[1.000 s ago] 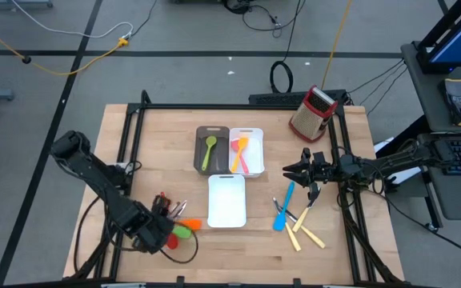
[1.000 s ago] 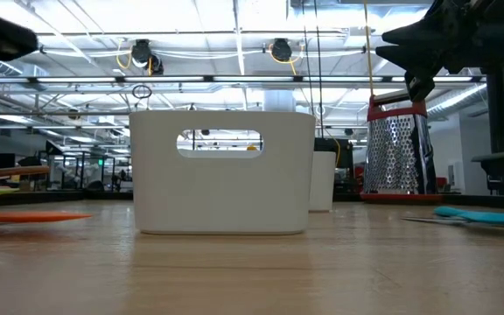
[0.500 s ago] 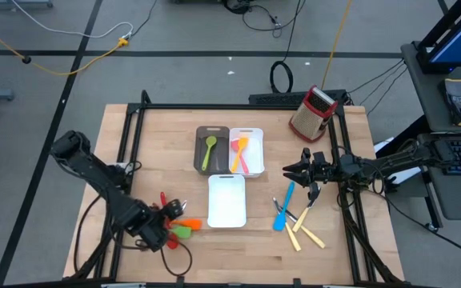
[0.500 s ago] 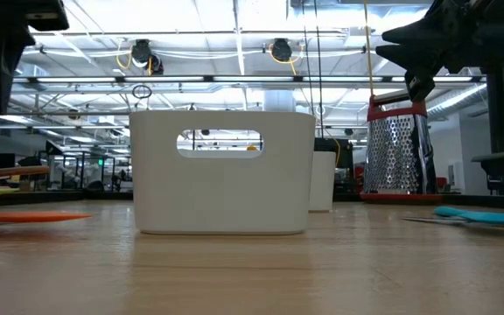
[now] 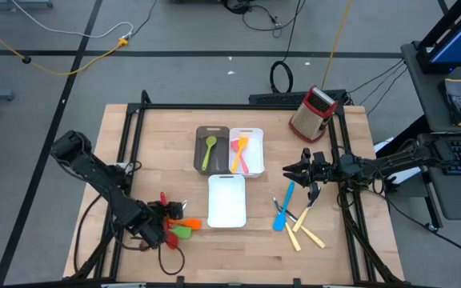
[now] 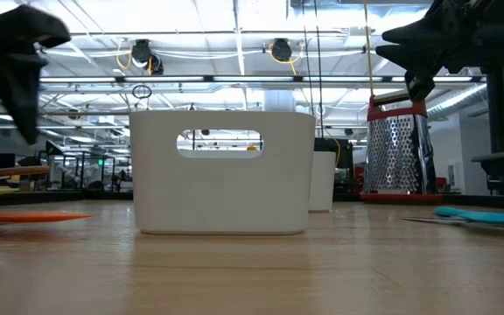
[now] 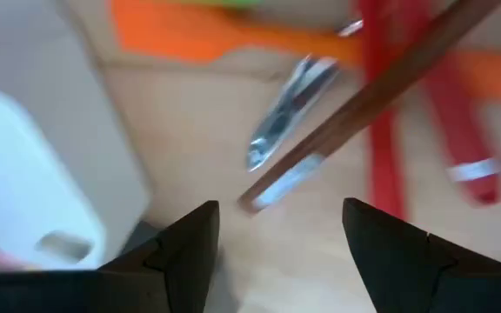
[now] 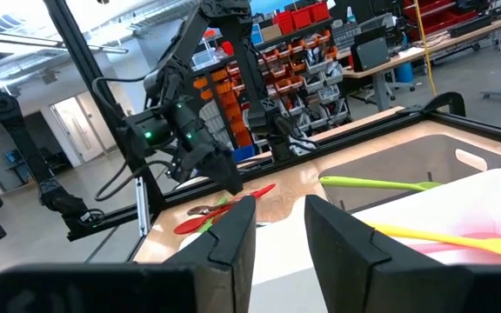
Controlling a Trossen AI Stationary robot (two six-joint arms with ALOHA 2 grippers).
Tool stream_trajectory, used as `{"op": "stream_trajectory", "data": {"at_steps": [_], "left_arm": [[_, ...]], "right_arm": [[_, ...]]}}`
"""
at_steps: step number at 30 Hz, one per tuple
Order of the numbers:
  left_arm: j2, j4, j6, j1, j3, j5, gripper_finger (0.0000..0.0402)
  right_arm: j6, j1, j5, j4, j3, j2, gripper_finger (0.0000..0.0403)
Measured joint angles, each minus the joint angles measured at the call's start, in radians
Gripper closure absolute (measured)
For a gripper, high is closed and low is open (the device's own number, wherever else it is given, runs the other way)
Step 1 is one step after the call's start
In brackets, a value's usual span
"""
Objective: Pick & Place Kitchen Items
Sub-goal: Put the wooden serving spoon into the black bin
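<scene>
Since the frame of 1 second back, the left gripper (image 5: 165,225) has swung round over the utensil pile at the table's near left, while the right arm has not shifted at all. Its fingers (image 7: 190,248) stand spread wide and empty above the wood, pointing down at a brown-handled utensil (image 7: 364,96), a red utensil (image 7: 385,130), an orange spatula (image 7: 216,39) and a small metal piece (image 7: 281,113), so I judge it is lining up to choose 1 of them. The right gripper (image 5: 298,171) hangs above the table's right side, jaws parted a little and holding nothing, probably waiting clear of the work. Below it lie a blue spatula (image 5: 284,206) and cream-handled knives (image 5: 306,234), not yet sorted. At the centre, a dark tray (image 5: 199,138) holds a green spoon (image 5: 209,150), the white tray (image 5: 256,136) beside it holds orange and pink pieces, and a nearer white tray (image 5: 227,200) is bare. A box grater (image 5: 311,112) stands far right.
</scene>
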Motion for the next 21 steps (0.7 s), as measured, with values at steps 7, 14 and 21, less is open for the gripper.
{"op": "stream_trajectory", "data": {"at_steps": [7, 14, 21], "left_arm": [[0.000, 0.088, 0.015, -0.007, 0.000, 0.062, 0.0151], [0.000, 0.140, 0.057, -0.026, 0.000, 0.124, 0.0151], [0.000, 0.142, 0.081, -0.025, -0.026, 0.151, 0.0151]], "right_arm": [[0.001, 0.000, 0.002, 0.000, 0.000, 0.000, 0.0310], [0.015, 0.000, 0.003, 0.000, 0.000, 0.000, 0.0310], [0.015, 0.000, 0.003, 0.000, 0.000, 0.000, 0.0310]]}}
